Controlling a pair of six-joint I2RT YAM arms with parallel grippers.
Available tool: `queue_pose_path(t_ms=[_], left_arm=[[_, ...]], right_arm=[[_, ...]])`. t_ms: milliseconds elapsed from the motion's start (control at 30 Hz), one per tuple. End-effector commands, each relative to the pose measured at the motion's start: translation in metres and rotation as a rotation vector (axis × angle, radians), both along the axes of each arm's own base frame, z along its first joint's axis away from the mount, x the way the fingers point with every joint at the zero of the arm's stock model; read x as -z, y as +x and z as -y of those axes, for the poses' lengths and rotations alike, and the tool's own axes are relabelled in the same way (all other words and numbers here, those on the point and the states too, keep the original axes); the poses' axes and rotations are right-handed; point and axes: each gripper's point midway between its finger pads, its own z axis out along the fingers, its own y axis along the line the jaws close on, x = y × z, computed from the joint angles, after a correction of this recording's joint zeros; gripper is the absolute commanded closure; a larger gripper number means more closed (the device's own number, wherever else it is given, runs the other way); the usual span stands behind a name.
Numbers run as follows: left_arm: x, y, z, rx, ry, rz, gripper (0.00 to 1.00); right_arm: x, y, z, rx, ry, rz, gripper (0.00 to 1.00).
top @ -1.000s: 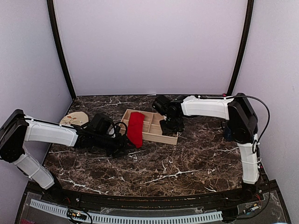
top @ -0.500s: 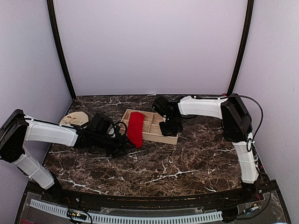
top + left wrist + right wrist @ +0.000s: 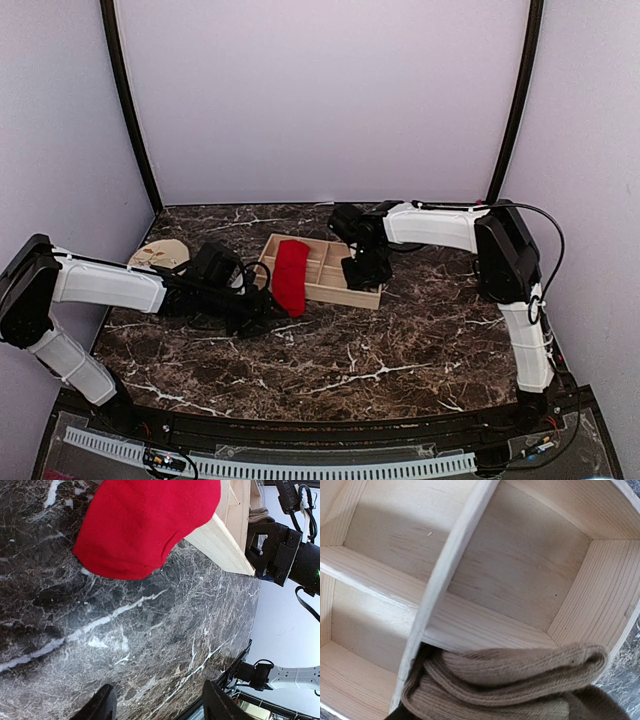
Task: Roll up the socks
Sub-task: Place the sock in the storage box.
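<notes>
Lying across the left end of a pale wooden divided tray [image 3: 340, 293], the bright red fabric sock [image 3: 290, 277] is seen with one rounded end hung over the tray's near wall and resting on the dark, white-veined marble table [image 3: 400, 350]. The tan-brown ribbed sock [image 3: 510, 680] is folded into a loose bundle and is lodged in a compartment at the tray's right end, pressed against a wooden divider. The other compartments seen from the right wrist hold nothing.

The left gripper [image 3: 257, 303] is held low over the table, just left of the red sock's hanging end. Its two black fingers [image 3: 102, 705] are spread apart with only bare marble between them. The right gripper [image 3: 365, 272] is poised directly above the tan-brown sock at the tray's right end. Its fingers are partly open. A round beige patterned disc [image 3: 160, 255] is placed near the table's far left corner.
</notes>
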Motion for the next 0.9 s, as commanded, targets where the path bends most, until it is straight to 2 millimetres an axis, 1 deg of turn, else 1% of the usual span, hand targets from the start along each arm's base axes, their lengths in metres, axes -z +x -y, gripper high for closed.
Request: queue_pose_path(t_ms=[0, 433, 533, 667, 767, 867], left_arm=[[-0.008, 0.004, -0.003, -0.002, 0.003, 0.026, 0.39], [-0.012, 0.006, -0.005, -0.023, 0.001, 0.038, 0.38], [-0.012, 0.007, -0.005, -0.028, 0.004, 0.04, 0.39], [-0.012, 0.009, -0.012, -0.052, 0.018, 0.048, 0.38], [-0.011, 0.013, -0.018, -0.072, 0.028, 0.057, 0.36], [-0.007, 0.022, -0.025, -0.072, 0.059, 0.086, 0.35]], right_arm=[[-0.011, 0.01, 0.004, 0.005, 0.001, 0.035, 0.59], [-0.058, 0.011, 0.006, 0.022, 0.057, 0.111, 0.56], [-0.065, 0.009, 0.004, 0.023, 0.082, 0.117, 0.56], [-0.072, 0.006, 0.001, 0.022, 0.093, 0.127, 0.55], [-0.085, 0.004, -0.001, 0.021, 0.099, 0.159, 0.55], [-0.104, 0.003, -0.006, 0.018, 0.117, 0.206, 0.55]])
